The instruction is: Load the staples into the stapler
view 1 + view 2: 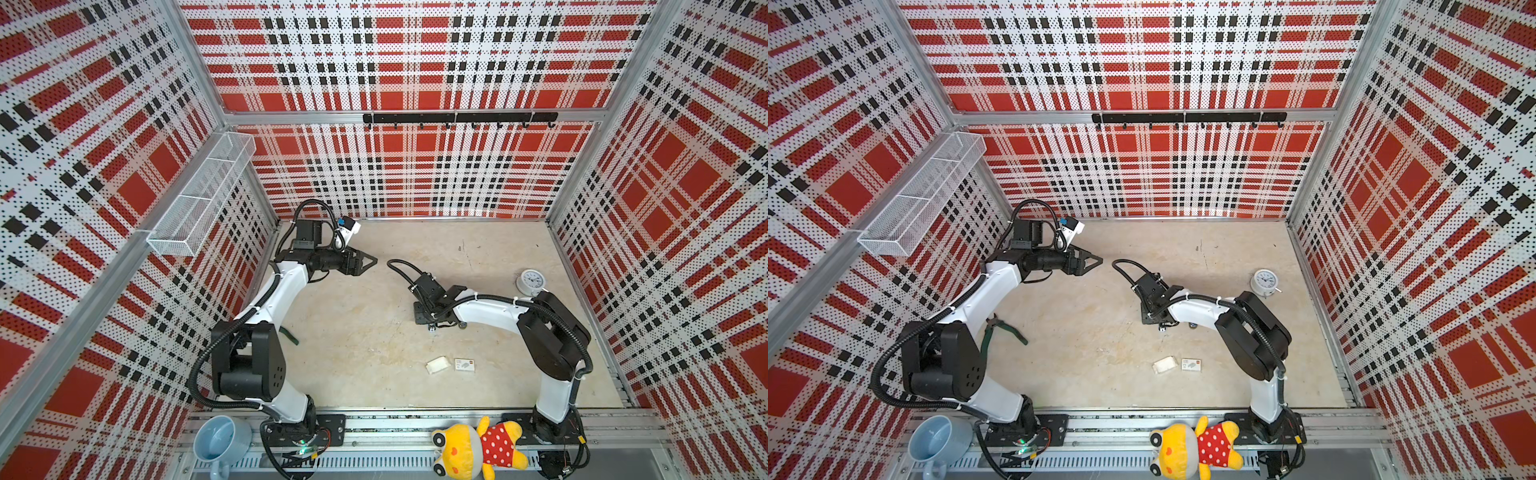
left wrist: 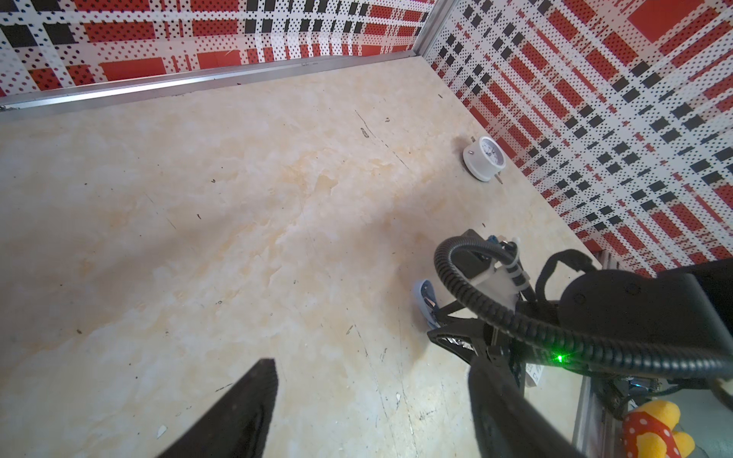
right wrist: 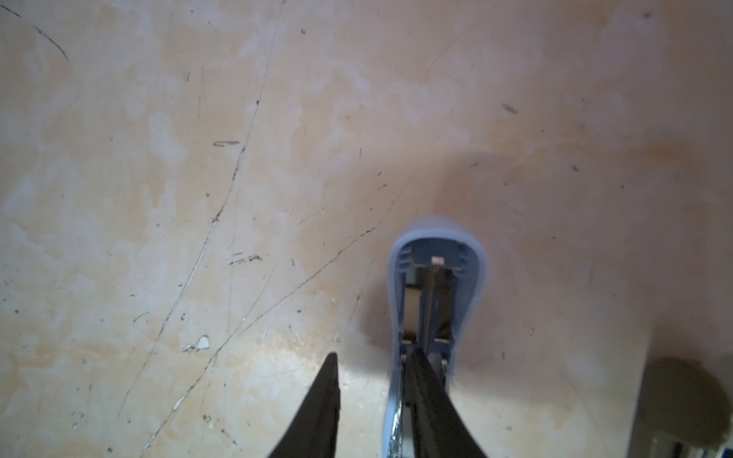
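The stapler (image 3: 438, 234) lies opened on the desk (image 1: 374, 332) beneath the right gripper (image 3: 373, 357). Its jaws stand partly apart, one inside the blue shell and one outside, gripping nothing I can see. No staples show anywhere, so loading looks not yet done. The white tray (image 1: 437, 365) and printed sleeve (image 1: 464, 365) lie nearby. The left gripper (image 1: 368, 262) hovers with jaws wide and empty. The clock (image 1: 531, 282) and pliers (image 1: 1000, 328) sit well clear.

Beige marbled table (image 2: 198, 198), left gripper (image 2: 371, 368) with 2 black fingers (image 2: 254, 404) spread apart above it, white round clock (image 2: 484, 158) near the table edge by a plaid wall (image 2: 595, 99), right arm (image 2: 618, 301) with corrugated cable (image 2: 468, 293), light-blue stapler (image 2: 426, 295) partly hidden behind it, yellow plush toy (image 2: 654, 432) beyond the table edge.
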You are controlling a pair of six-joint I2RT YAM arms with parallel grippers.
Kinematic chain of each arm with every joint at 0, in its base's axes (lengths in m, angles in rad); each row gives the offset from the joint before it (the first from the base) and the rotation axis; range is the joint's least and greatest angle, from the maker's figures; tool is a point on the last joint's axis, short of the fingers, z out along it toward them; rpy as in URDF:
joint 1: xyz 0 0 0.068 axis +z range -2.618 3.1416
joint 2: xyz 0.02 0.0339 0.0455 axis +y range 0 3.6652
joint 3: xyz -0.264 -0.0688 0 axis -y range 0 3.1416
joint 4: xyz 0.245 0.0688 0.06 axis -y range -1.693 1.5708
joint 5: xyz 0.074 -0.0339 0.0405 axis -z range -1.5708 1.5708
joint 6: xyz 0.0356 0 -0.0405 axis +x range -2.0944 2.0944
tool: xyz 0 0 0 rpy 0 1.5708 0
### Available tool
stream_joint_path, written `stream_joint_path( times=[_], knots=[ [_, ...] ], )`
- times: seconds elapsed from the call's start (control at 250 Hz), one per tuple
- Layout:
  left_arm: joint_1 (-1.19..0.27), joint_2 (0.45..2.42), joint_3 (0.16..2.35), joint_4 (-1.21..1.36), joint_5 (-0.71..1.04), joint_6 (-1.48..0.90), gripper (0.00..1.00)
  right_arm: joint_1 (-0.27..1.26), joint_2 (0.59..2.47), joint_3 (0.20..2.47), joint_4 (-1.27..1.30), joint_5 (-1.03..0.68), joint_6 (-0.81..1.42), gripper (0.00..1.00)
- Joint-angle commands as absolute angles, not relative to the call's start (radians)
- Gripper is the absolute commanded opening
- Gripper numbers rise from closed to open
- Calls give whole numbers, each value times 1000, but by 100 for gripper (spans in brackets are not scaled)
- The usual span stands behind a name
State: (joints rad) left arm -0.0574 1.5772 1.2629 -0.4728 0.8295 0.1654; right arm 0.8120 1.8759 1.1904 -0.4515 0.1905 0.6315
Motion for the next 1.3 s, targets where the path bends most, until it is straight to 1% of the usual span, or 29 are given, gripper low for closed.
stream_joint_path(
  times=[0.0,0.524,0.684,0.768,0.96,1.02,1.136,1.196,1.293],
  knots=[
    [-46,1553,1267,-482,831,170,78,811,1850,1161,-457,189,650,32],
    [-46,1550,1261,-479,832,166,78,829,1835,1140,-457,164,655,31],
    [-46,1549,1262,-476,830,166,78,833,1804,1136,-451,179,649,31],
    [-47,1554,1271,-472,830,169,78,833,1775,1137,-452,217,645,32],
    [-47,1593,1354,-527,829,220,79,830,1718,1105,-473,266,644,35],
    [-47,1604,1372,-534,828,227,80,819,1722,1095,-470,247,646,36],
    [-47,1626,1396,-551,838,236,86,810,1723,1054,-400,203,647,36],
    [-46,1644,1420,-577,849,238,86,802,1720,1023,-345,189,641,36],
    [-43,1661,1442,-601,863,231,86,801,1731,1025,-339,189,620,36]
  ],
)
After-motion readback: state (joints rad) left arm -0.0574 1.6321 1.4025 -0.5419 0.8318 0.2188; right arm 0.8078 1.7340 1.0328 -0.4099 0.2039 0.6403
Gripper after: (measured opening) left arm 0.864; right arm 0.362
